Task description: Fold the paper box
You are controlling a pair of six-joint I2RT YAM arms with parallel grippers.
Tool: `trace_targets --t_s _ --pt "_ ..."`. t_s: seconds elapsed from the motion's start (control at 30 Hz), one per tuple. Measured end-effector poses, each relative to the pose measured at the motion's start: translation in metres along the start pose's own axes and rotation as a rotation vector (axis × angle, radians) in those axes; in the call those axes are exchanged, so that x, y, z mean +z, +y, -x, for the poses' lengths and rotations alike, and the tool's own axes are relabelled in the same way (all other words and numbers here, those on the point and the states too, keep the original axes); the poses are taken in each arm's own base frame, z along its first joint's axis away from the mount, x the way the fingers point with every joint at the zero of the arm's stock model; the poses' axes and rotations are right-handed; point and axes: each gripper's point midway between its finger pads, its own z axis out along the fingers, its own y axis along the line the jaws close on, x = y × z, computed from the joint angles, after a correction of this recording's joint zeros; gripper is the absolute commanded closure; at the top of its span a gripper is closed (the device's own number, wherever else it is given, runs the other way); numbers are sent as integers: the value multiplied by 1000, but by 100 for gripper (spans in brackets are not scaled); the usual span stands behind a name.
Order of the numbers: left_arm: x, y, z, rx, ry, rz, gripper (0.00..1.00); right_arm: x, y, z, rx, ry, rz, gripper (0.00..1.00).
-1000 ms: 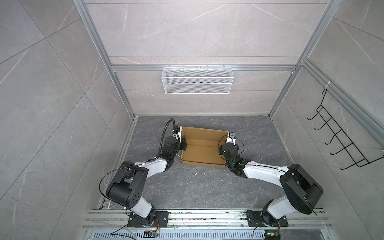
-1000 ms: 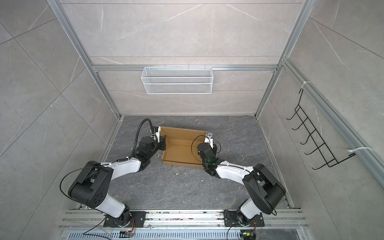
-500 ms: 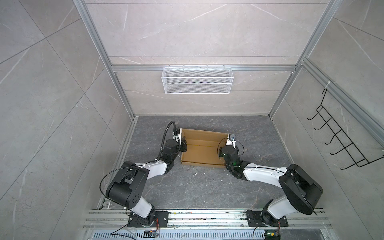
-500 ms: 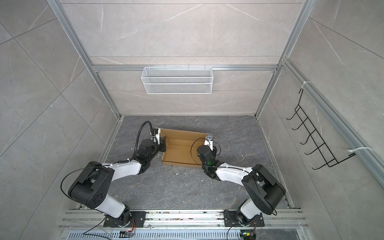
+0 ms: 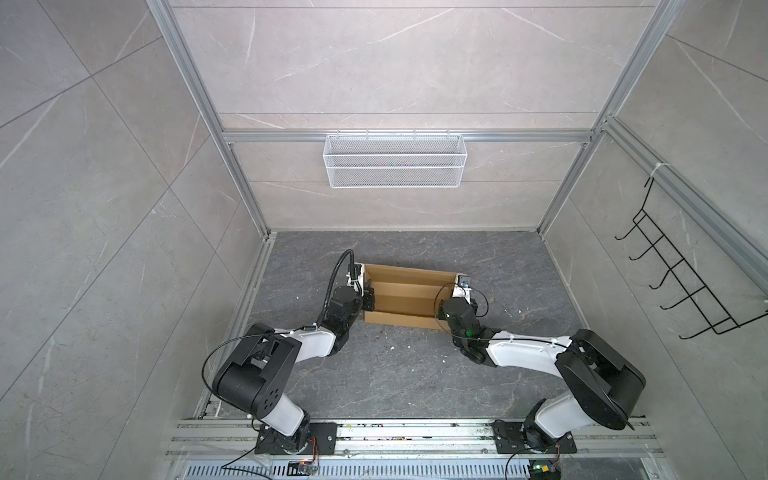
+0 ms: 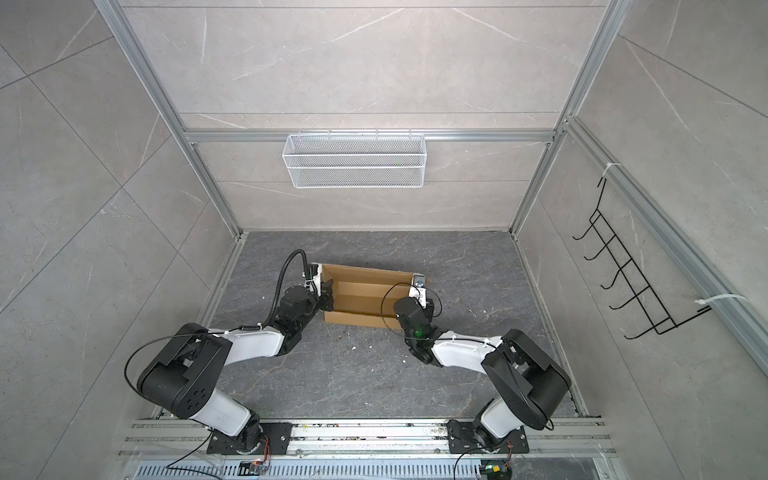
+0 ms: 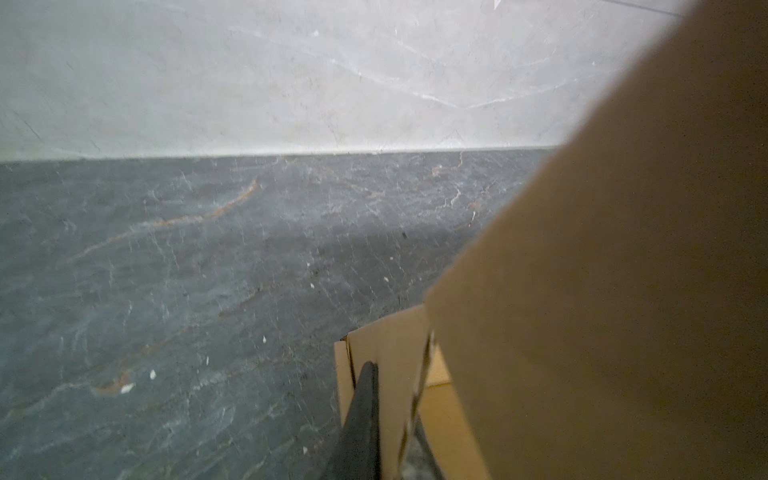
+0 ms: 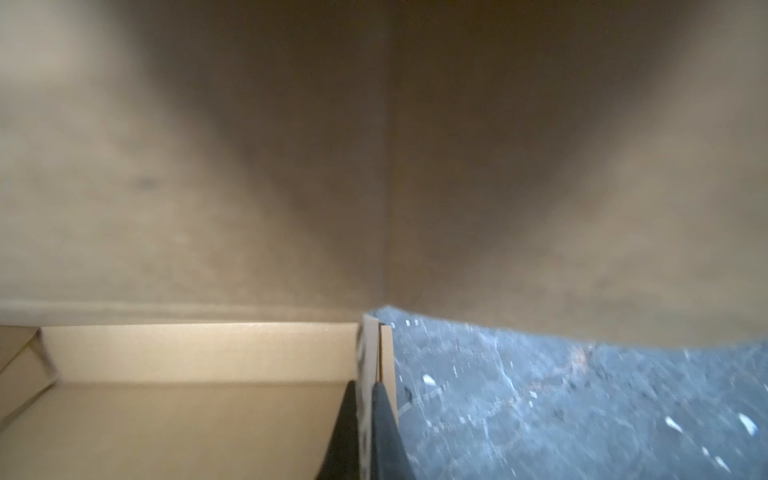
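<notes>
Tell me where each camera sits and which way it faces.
Top views: high above the arm bases, looking down at the paper box on the dark tabletop; left arm and right arm show whole.
Left wrist: low at the box's left end, facing a pale wall; left gripper pinches cardboard.
Right wrist: at the right end, facing the raised back panel; right gripper pinches the side wall.
Shared: both wrist views show box and tabletop.

- Left arm (image 5: 311, 345): folded low, elbow bent, forearm running forward to the left pincer (image 5: 368, 297).
- Left pincer: clamped tight. A wall of the paper box (image 5: 405, 291) sits between its fingers (image 7: 365, 399).
- Right arm (image 5: 523, 355): low, stretched out behind the right pincer (image 5: 455, 296).
- Right pincer: clamped tight, fingers (image 8: 384, 415) on either face of a paper box wall.
</notes>
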Motion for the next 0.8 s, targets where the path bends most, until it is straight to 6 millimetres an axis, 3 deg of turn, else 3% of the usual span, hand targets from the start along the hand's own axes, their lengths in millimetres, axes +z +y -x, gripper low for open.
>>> trace_targets --t_s 0.8 --pt "-14 -7 -5 27 4 7 100 -11 -4 -8 0 13 6 98"
